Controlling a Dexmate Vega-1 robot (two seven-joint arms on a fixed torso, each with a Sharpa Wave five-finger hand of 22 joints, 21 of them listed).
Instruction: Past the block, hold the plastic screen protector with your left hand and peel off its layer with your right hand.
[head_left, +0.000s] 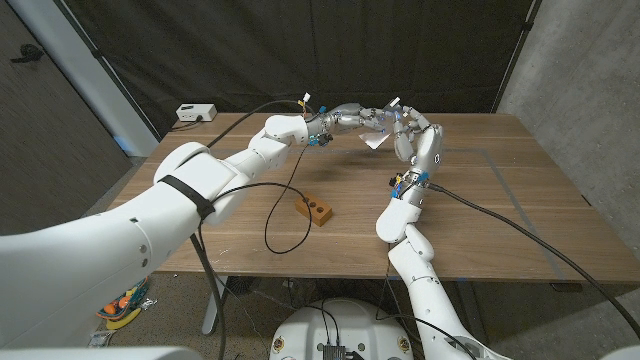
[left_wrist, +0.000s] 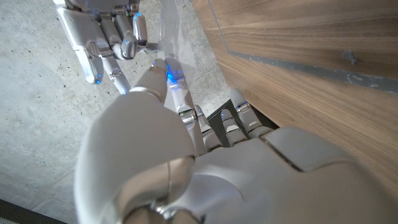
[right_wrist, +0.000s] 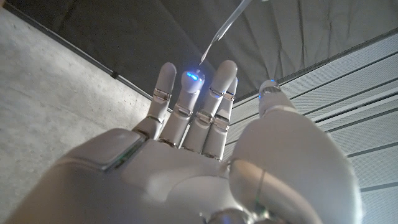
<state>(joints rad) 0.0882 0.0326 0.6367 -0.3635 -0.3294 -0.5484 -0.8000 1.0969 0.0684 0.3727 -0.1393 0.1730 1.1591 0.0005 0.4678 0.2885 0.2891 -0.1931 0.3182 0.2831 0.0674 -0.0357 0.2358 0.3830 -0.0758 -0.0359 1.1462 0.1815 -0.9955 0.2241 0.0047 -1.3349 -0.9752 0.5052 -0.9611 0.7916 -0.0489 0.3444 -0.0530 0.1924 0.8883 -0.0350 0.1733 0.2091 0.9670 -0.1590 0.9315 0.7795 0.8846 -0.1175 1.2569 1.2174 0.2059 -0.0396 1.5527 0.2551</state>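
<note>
Clear plastic screen protector (head_left: 377, 141) hangs above the table (head_left: 500, 190), pinched by the left hand (head_left: 352, 117). Right hand (head_left: 415, 135) is open near its edge; peeling looks barely begun.

Left hand (left_wrist: 186, 155) is showing from behind, its fingers reaching toward a clear plastic sheet (left_wrist: 169, 37). One blue-lit fingertip (left_wrist: 168, 74) is touching the sheet's lower part. Right hand (left_wrist: 102, 37) is showing past it, its fingers (left_wrist: 138, 31) and thumb apart near the sheet's edge. The sheet is standing on edge between the two hands, off the table (left_wrist: 298, 43). Wooden tabletop is running along one side, with a grey strip (left_wrist: 311, 67) crossing it. Concrete wall (left_wrist: 37, 124) is standing behind the hands.
</note>
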